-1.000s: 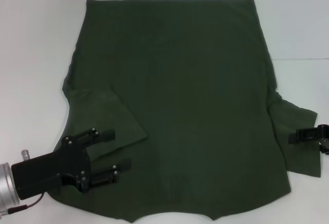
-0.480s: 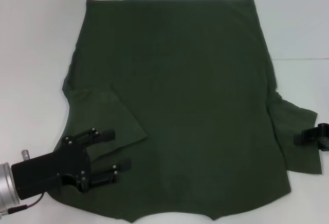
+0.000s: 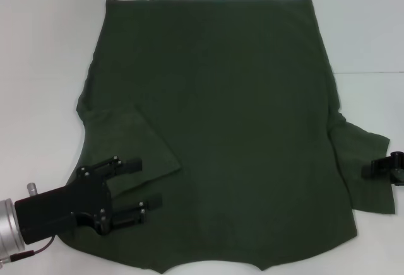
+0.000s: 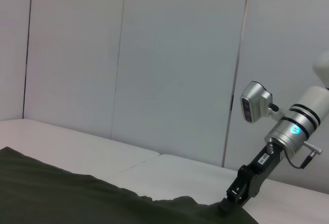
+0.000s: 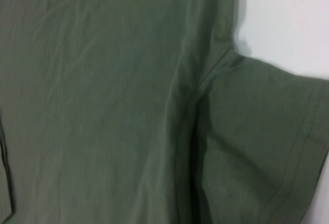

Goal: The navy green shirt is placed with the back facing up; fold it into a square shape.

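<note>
The navy green shirt [image 3: 233, 117] lies spread flat on the white table, hem at the far side, and is much larger than either gripper. Its left sleeve [image 3: 129, 139] is folded inward onto the body. My left gripper [image 3: 144, 185] hovers open at the near left, its two fingers straddling the edge of that folded sleeve. The right sleeve [image 3: 360, 187] sticks out flat. My right gripper [image 3: 377, 169] sits at that sleeve's outer edge, low by the cloth, as the left wrist view shows the right gripper [image 4: 234, 196]. The right wrist view is filled by the shirt [image 5: 103, 106] and sleeve [image 5: 257, 131].
The white table [image 3: 44, 48] surrounds the shirt, with a seam line [image 3: 372, 72] on the right. Pale wall panels [image 4: 128, 54] stand behind the table in the left wrist view.
My right gripper has partly closed its jaws, staying in place at the outer edge of the right sleeve. The left gripper and the shirt have stayed almost still.
</note>
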Action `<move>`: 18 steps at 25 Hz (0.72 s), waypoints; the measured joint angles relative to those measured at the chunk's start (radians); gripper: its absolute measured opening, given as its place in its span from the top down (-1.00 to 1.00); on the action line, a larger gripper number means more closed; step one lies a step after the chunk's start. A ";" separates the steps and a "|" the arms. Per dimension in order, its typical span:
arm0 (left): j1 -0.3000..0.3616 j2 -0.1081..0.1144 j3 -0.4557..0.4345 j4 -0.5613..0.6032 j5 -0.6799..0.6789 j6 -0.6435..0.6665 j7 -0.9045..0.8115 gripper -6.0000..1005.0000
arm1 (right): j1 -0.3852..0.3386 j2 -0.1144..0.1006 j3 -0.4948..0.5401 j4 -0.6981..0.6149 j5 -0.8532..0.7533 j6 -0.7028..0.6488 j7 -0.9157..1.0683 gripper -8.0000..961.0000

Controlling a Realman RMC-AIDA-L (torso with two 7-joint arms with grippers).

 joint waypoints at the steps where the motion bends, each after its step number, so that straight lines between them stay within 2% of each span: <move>1: 0.000 0.000 0.000 0.000 0.000 0.000 0.000 -0.61 | 0.000 0.000 0.000 0.000 0.000 0.000 0.000 0.24; 14: 0.002 -0.002 0.000 0.000 0.000 0.000 0.000 -0.61 | -0.005 0.006 -0.006 0.000 -0.002 0.020 -0.022 0.45; 17: 0.002 -0.002 0.000 0.000 0.000 0.000 0.000 -0.61 | -0.007 0.006 -0.003 0.000 -0.002 0.020 -0.026 0.89; 18: 0.002 -0.002 0.000 0.000 0.000 0.000 0.000 -0.61 | -0.008 0.006 -0.002 0.000 -0.002 0.020 -0.029 0.90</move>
